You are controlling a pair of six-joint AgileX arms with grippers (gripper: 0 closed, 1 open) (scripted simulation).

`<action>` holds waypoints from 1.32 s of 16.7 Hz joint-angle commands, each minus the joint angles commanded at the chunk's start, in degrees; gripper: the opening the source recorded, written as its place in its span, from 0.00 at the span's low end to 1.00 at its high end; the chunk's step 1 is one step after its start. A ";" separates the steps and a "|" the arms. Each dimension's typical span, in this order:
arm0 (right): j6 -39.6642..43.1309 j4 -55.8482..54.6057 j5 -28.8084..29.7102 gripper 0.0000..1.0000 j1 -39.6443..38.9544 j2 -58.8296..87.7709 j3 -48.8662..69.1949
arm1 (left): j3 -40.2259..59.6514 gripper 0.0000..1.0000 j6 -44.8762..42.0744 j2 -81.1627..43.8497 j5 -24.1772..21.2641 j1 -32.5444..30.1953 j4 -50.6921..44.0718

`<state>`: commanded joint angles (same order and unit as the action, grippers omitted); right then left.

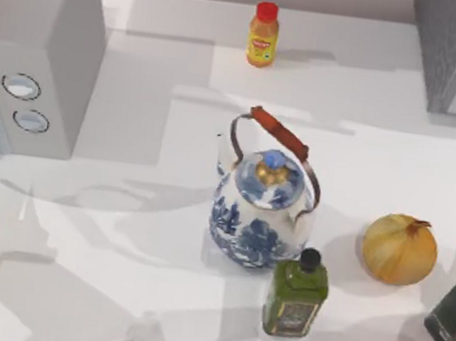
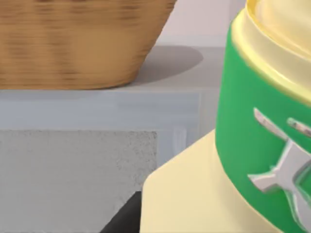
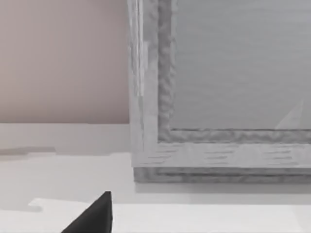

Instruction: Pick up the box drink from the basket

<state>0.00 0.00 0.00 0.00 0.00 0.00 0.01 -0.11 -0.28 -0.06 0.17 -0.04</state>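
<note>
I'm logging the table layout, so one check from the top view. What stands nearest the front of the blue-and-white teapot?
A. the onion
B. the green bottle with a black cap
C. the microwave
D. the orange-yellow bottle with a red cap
B: the green bottle stands right at the teapot's front edge, closer than the onion.

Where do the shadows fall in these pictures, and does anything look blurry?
Top view: the blue-and-white porcelain teapot and round yellow onion cast soft shadows leftward on the white table. Left wrist view: the woven brown basket looks smeared, shadow beside it; the pale-yellow, green-banded carton looms close.
</note>
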 joint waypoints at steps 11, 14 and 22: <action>0.00 0.00 0.00 1.00 0.00 0.00 0.00 | 13.18 0.00 13.64 -24.36 25.30 -20.36 -3.14; 0.00 0.00 0.00 1.00 0.00 0.00 0.00 | 18.51 0.00 19.07 -34.02 35.36 -28.53 -4.34; 0.00 0.00 0.00 1.00 0.00 0.00 0.00 | 30.99 0.00 32.42 -57.88 59.85 -48.33 -7.66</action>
<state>0.00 0.00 0.00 0.00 0.00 0.00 31.00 32.31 -58.16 59.80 -48.16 -7.71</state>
